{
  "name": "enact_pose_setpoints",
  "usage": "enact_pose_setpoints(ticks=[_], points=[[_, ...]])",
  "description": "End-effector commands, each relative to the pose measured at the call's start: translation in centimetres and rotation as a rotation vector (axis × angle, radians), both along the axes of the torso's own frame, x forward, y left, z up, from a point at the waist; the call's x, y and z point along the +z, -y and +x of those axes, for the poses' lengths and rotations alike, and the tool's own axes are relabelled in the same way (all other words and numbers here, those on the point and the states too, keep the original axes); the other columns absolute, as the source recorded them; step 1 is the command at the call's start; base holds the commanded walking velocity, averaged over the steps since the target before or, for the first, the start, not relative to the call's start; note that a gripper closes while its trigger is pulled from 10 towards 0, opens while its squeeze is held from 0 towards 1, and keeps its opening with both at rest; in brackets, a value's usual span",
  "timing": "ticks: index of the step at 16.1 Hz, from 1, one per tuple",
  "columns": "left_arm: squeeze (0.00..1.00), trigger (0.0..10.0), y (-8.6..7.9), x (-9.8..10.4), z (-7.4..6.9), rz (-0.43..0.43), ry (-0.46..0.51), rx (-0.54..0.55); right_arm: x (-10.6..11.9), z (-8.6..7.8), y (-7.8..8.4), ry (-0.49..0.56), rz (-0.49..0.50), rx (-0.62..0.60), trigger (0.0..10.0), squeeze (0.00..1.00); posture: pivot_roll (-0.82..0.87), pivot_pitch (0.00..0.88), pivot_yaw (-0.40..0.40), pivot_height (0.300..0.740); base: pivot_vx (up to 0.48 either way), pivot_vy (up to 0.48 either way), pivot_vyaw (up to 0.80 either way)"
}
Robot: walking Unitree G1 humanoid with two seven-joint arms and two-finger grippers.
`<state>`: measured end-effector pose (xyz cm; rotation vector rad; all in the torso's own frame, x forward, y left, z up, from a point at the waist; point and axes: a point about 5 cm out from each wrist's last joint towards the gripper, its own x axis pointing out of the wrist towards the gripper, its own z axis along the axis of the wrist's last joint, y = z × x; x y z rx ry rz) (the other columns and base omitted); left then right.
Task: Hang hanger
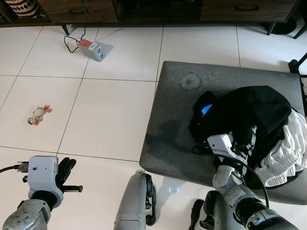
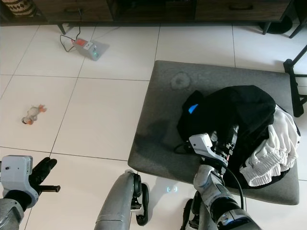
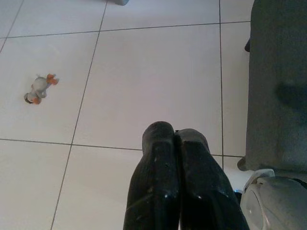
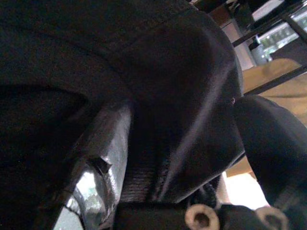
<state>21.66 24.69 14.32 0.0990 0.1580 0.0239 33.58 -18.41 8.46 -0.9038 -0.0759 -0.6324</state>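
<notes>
Right gripper [image 1: 245, 143] pushes into the black garment [image 1: 249, 112] heaped on the grey cushion [image 1: 177, 120], wrist just at the heap's near edge. From the wrist camera, shows dark cloth lying between the two fingers [image 4: 273, 139], held apart by the fabric; cannot tell whether truly clamped on anything. Left gripper [image 3: 175, 139] hangs low at the robot's left side over the white tiled floor [image 1: 115, 110], fingers pressed together, holding nothing.

Hanger: cannot be told apart from the clothing; the thin dark loop [image 1: 197, 149] at the black garment's near edge, beside the right wrist, is the wrist camera's cable.

Black garment: covers the right half of the cushion, with a small blue patch [image 1: 206, 109] showing on its left side. White ruffled garment [image 1: 288, 153] lies against it on the robot's right, partly tucked under the black cloth.

Elsewhere on the floor: small toy duck [image 1: 39, 114] well to the left of the cushion; grey power strip [image 1: 92, 49] with a red switch and a black cable farther off, near the dark wooden cabinet [image 1: 144, 12] along the far edge.
</notes>
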Motion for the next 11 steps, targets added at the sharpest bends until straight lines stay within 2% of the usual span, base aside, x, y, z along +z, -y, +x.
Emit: enact_pose_setpoints(ticks=[1, 4, 8, 11], points=[[0.0, 10.0, -0.9, 0.0, -0.6, 0.017, -0.026, 0.027, -1.3, -0.7, -0.7, -0.034, 0.023, 0.025, 10.0, 0.0, 0.34, 0.535, 0.179, 0.617, 0.0, 0.0, 0.0], [0.0, 10.0, -0.8, 0.0, -0.4, 0.016, -0.021, 0.025, -1.4, -1.4, -1.4, 0.008, 0.0, 0.067, 10.0, 0.0, 0.33, 0.53, 0.175, 0.617, 0.0, 0.0, 0.0], [0.0, 10.0, -0.5, -0.1, -0.2, 0.01, -0.022, 0.015, -3.6, -3.0, -0.7, -0.074, 0.016, 0.033, 10.0, 0.0, 0.32, 0.533, 0.176, 0.617, 0.0, 0.0, 0.0], [0.0, 10.0, -0.5, -0.1, -0.3, 0.011, -0.023, 0.016, -3.9, -3.2, -0.9, -0.095, 0.027, 0.04, 10.0, 0.0, 0.32, 0.532, 0.176, 0.617, 0.0, 0.0, 0.0]])
